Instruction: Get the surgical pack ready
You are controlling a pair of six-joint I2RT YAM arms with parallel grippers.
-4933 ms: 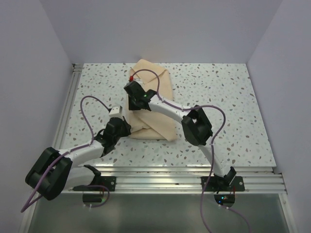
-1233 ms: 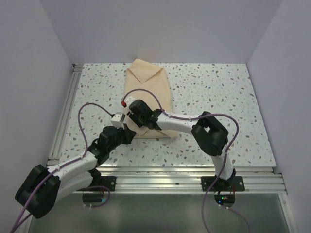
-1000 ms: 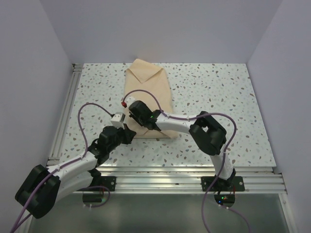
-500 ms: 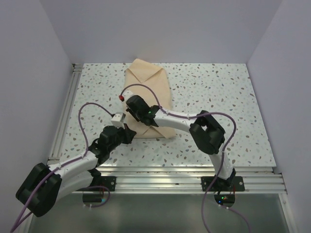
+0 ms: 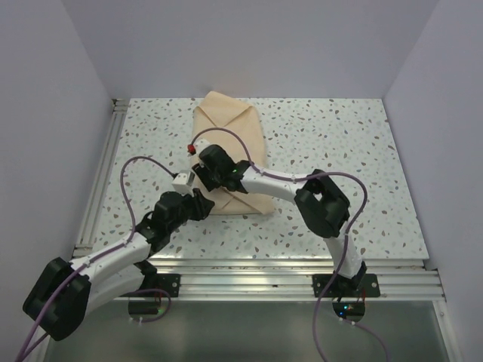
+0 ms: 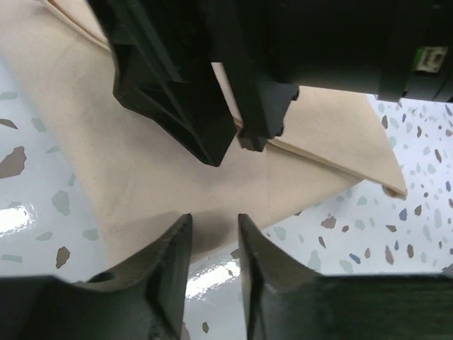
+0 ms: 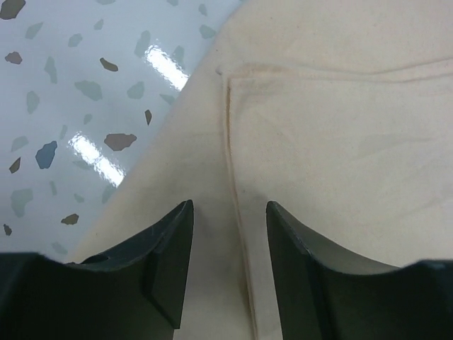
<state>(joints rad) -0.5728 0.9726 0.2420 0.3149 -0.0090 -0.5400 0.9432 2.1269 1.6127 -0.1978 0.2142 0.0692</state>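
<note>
Tabletop [image 5: 339, 151]: speckled white; carries the pack at its middle.
Left gripper [image 6: 214, 234]: at the pack's near-left corner. Jaws stand a narrow gap apart with nothing between them. The cloth edge lies just beyond the tips.
Right gripper [image 7: 228, 234]: just far of the left gripper, over the pack's left margin. Jaws parted, clamping nothing.
Surgical pack [image 5: 234, 128]: beige wrap folded shut, with a pointed flap at the far end. Long axis runs near to far. No tray, tool or sachet shows.
Key relation: the pack spreads far and right of both grippers. The left gripper is nearer the near corner and the right gripper nearer the left-side fold.
Top view: alone gives the pack's whole outline and both arms' reach.
Left wrist view: shows the right gripper's black fingers [image 6: 212, 142] low over the cloth.
Right wrist view: alone shows a hemmed fold edge [image 7: 233, 184] running between the jaws. Whether the tips touch the cloth cannot be told.
</note>
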